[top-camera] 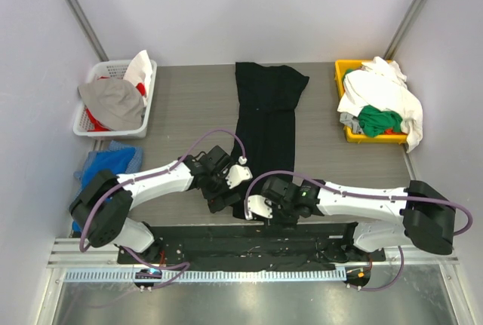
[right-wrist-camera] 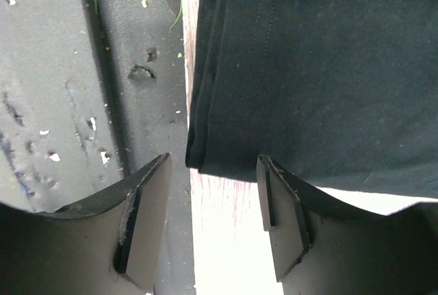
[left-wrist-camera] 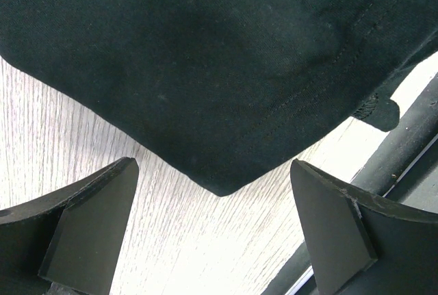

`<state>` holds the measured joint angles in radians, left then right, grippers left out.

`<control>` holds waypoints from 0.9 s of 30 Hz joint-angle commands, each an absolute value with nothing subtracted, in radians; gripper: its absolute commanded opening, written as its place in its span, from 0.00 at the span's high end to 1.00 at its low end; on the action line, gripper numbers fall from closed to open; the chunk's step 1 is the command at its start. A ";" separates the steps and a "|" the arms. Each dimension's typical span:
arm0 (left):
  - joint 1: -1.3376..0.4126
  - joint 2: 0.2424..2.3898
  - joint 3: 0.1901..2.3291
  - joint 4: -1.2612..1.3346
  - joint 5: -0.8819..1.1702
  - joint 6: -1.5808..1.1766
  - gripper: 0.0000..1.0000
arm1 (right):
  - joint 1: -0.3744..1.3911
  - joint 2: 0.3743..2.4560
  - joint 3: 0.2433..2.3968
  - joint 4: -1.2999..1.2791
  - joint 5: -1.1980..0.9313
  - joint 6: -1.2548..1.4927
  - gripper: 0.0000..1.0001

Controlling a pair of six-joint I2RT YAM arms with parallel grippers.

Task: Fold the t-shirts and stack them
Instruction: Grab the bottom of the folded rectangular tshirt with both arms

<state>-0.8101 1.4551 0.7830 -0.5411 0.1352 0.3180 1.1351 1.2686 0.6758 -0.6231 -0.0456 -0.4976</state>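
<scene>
Black shirt [top-camera: 264, 114], long folded strip, lies mid-tabletop [top-camera: 189, 106], 12 to 6 o'clock. Soft, light, limp: pinch all layers at 6 o'clock hem corners. Your left jaws wide, empty; right jaws narrower, astride corner, not gripping.

We're looking across all three views and find nothing to read: no words, brands, numbers or signs. The black t-shirt [top-camera: 266, 121] shows plain cloth and stitching only.
</scene>
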 commanded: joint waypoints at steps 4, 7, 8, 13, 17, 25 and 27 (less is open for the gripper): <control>-0.805 1.457 0.815 -0.520 0.155 0.324 0.00 | 1.138 1.292 0.672 -0.552 -0.028 -0.520 0.42; -0.807 1.466 0.818 -0.522 0.164 0.327 0.00 | 1.140 1.302 0.672 -0.540 -0.026 -0.522 0.43; -0.807 1.471 0.821 -0.520 0.166 0.325 0.00 | 1.138 1.304 0.672 -0.538 -0.025 -0.523 0.44; -0.807 1.485 0.827 -0.514 0.167 0.328 0.00 | 1.137 1.310 0.670 -0.526 -0.017 -0.525 0.51; -0.807 1.496 0.841 -0.503 0.170 0.327 0.01 | 1.138 1.313 0.667 -0.522 -0.009 -0.525 0.54; -0.807 1.543 0.865 -0.500 0.198 0.328 0.09 | 1.134 1.310 0.666 -0.525 -0.005 -0.517 0.60; -0.805 1.551 0.865 -0.497 0.205 0.331 0.16 | 1.135 1.307 0.666 -0.526 -0.005 -0.515 0.62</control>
<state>-0.8101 1.5345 0.8360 -0.5262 0.1596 0.3222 1.1351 1.3098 0.6689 -0.5480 -0.0170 -0.5198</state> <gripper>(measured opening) 0.908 0.401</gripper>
